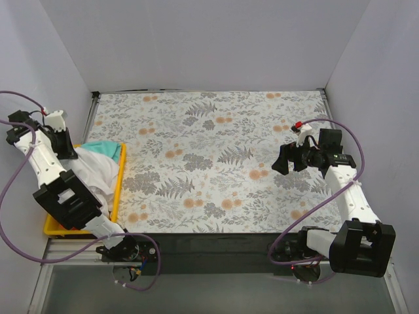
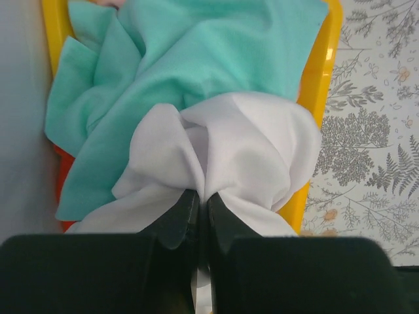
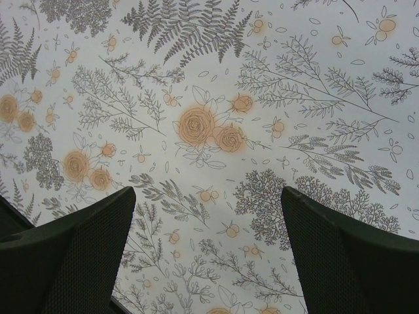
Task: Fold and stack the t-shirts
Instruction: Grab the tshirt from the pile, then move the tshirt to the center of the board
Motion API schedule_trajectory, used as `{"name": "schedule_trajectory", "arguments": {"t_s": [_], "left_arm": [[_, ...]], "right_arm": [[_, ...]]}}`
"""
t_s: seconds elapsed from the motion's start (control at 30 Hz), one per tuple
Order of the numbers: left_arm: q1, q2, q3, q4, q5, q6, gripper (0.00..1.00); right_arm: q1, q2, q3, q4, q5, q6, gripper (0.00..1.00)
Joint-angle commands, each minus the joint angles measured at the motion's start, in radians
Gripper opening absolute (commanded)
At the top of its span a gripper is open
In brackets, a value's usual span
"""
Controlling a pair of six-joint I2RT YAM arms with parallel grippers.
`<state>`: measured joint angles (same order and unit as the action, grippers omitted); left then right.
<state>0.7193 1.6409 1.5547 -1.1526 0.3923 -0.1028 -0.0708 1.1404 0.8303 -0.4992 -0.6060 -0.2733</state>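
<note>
— Progress, as judged from above?
— Hardly any is judged to have been made. The white t-shirt [image 1: 91, 173] and the teal t-shirt [image 1: 103, 146] are seen heaped in the yellow tray [image 1: 120, 171] at the left edge of the desk [image 1: 209, 243]. Nothing is spread, folded or stacked. The left pincer [image 1: 67, 149] is set at the heap. The right pincer [image 1: 281, 163] is held above the floral cover [image 1: 216, 144] near the right edge, well apart from any cloth.
— And the left wrist view?
— The left pincer is shown clamped on a gathered bunch of the white t-shirt, with cloth pinched between its fingers. The teal t-shirt is seen crumpled beyond it. A strip of an orange-red t-shirt [image 2: 59, 180] is glimpsed beneath, at the tray's side wall.
— The right wrist view?
— The right pincer's fingers are seen spread wide apart, with nothing held. Only the cover is seen below them.
— What is left?
— Every step is judged outstanding: each shirt is to be lifted out, laid flat, folded and stacked.
— Surface and room?
— The cover is seen lying flat and uncreased over the desk. Plain pale walls [image 1: 209, 39] are set on three sides.
</note>
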Motion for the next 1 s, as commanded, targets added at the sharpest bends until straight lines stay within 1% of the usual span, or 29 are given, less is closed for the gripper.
{"name": "schedule_trajectory", "arguments": {"t_s": [0.0, 0.07, 0.1, 0.13, 0.23, 0.27, 0.33, 0.37, 0.4, 0.43, 0.47, 0.5, 0.53, 0.57, 0.6, 0.67, 0.7, 0.73, 0.8, 0.87, 0.93, 0.97], "left_arm": [[-0.023, -0.095, 0.138, -0.002, 0.065, -0.017, 0.0], [-0.053, -0.11, 0.188, -0.012, 0.103, -0.029, 0.0], [-0.063, -0.118, 0.24, -0.007, 0.12, -0.037, 0.0], [-0.078, -0.134, 0.261, 0.004, 0.131, -0.07, 0.0], [-0.185, -0.154, 0.361, 0.042, 0.18, -0.115, 0.0], [-0.257, -0.158, 0.381, 0.053, 0.224, -0.138, 0.0], [-0.331, -0.168, 0.424, 0.126, 0.249, -0.199, 0.0], [-0.398, -0.168, 0.439, 0.16, 0.269, -0.277, 0.0], [-0.432, -0.162, 0.464, 0.222, 0.311, -0.313, 0.0], [-0.469, -0.141, 0.516, 0.252, 0.33, -0.348, 0.0], [-0.541, -0.125, 0.548, 0.319, 0.339, -0.433, 0.0], [-0.575, -0.109, 0.576, 0.356, 0.358, -0.471, 0.0], [-0.61, -0.078, 0.602, 0.393, 0.364, -0.51, 0.0], [-0.677, -0.064, 0.655, 0.431, 0.367, -0.544, 0.0], [-0.705, -0.049, 0.674, 0.508, 0.367, -0.604, 0.0], [-0.791, -0.015, 0.717, 0.586, 0.352, -0.659, 0.0], [-0.804, -0.003, 0.729, 0.652, 0.352, -0.72, 0.0], [-0.811, 0.022, 0.739, 0.681, 0.362, -0.747, 0.0], [-0.82, 0.045, 0.754, 0.737, 0.387, -0.794, 0.0], [-0.824, 0.069, 0.748, 0.755, 0.433, -0.848, 0.0], [-0.83, 0.07, 0.676, 0.766, 0.467, -0.877, 0.0], [-0.836, 0.06, 0.629, 0.768, 0.511, -0.891, 0.0]], "right_arm": [[-0.003, -0.001, 0.044, -0.002, -0.023, -0.012, 0.98], [-0.003, -0.001, 0.041, -0.002, -0.023, -0.014, 0.98], [-0.003, -0.002, 0.043, -0.001, -0.023, -0.014, 0.98], [-0.003, -0.005, 0.041, -0.001, -0.023, -0.014, 0.98], [-0.003, -0.007, 0.043, 0.001, -0.024, -0.012, 0.98], [-0.003, -0.01, 0.044, -0.001, -0.023, -0.01, 0.98], [-0.003, -0.013, 0.043, 0.001, -0.02, -0.009, 0.98], [-0.003, -0.013, 0.041, 0.002, -0.017, -0.007, 0.98], [-0.003, -0.016, 0.041, 0.002, -0.014, -0.006, 0.98], [-0.003, -0.019, 0.041, 0.002, -0.011, -0.006, 0.98], [-0.003, -0.019, 0.041, 0.004, -0.006, -0.001, 0.98], [-0.003, -0.021, 0.044, 0.002, -0.005, 0.0, 0.98], [-0.003, -0.021, 0.047, 0.002, -0.003, 0.003, 0.98], [-0.003, -0.022, 0.05, 0.002, 0.0, 0.006, 0.98], [-0.003, -0.022, 0.052, 0.001, 0.003, 0.008, 0.98], [-0.007, -0.031, 0.053, -0.002, 0.014, 0.009, 0.98], [-0.011, -0.034, 0.053, -0.004, 0.018, 0.009, 0.98], [-0.015, -0.044, 0.05, -0.002, 0.02, 0.009, 0.98], [-0.041, -0.056, 0.047, -0.004, 0.023, 0.013, 0.98], [-0.078, -0.073, 0.046, -0.006, 0.005, 0.017, 0.98], [-0.113, -0.086, 0.046, -0.004, -0.018, 0.023, 0.98], [-0.151, -0.09, 0.047, -0.002, -0.047, 0.026, 0.98]]}}
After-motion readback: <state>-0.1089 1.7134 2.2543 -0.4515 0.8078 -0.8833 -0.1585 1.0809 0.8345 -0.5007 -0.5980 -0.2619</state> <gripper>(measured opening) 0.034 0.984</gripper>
